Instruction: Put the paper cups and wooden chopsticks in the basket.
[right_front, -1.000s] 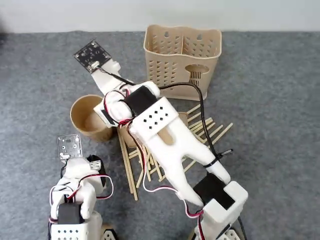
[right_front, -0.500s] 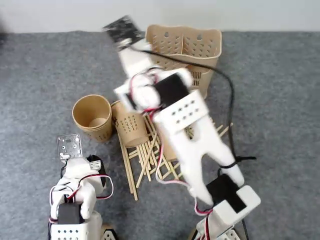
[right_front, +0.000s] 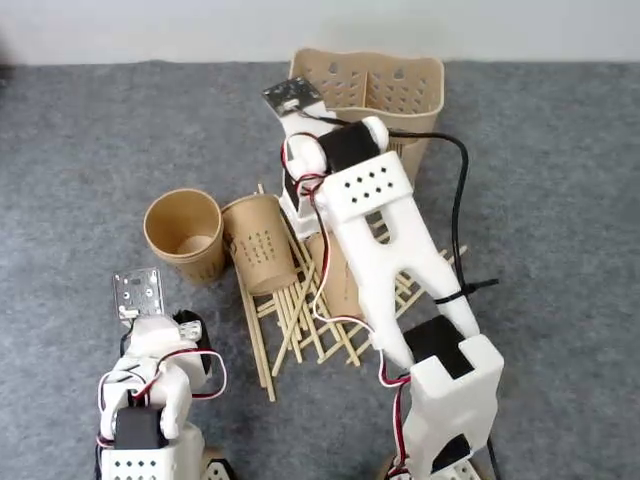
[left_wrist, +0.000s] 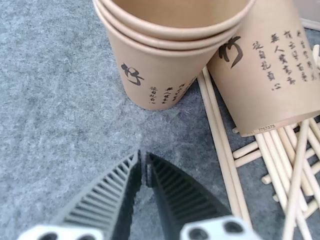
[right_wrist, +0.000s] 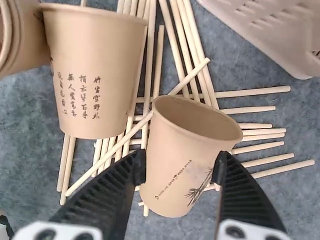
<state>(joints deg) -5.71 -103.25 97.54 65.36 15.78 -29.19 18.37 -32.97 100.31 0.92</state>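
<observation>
Right gripper (right_wrist: 180, 161) clenched on a single paper cup (right_wrist: 192, 142): one jaw stands on each side of the cup's wall, below the rim, with the open mouth turned away from the wrist. In the high view this cup sits under the right arm, in front of the basket (right_front: 432, 72), over the chopsticks (right_front: 290, 330). Whether its base rests on them cannot be told.

Left gripper (left_wrist: 144, 162) clenched on nothing, its jaws nearly touching. It sits well apart from the basket, beyond a stack of cups (right_front: 183, 235).

That stack is three cups nested and upright, standing to one side of the basket's front. A tilted cup (right_front: 262, 245) leans against the stack on the side nearer the basket and rests on the chopsticks. The chopsticks lie crossed in a loose heap in front of the basket, some of them near its foot.

Handling, as a judgement:
- **Cups:** light and thin-walled, so a hard squeeze would probably dent one. The safer hold is likely high on the wall, where the rolled rim stiffens it, with light pressure.
- **Chopsticks:** light, stiff, thin and apt to roll. They are best pinched across the middle and lifted clear of their neighbours, since the heap is interlaced.
</observation>
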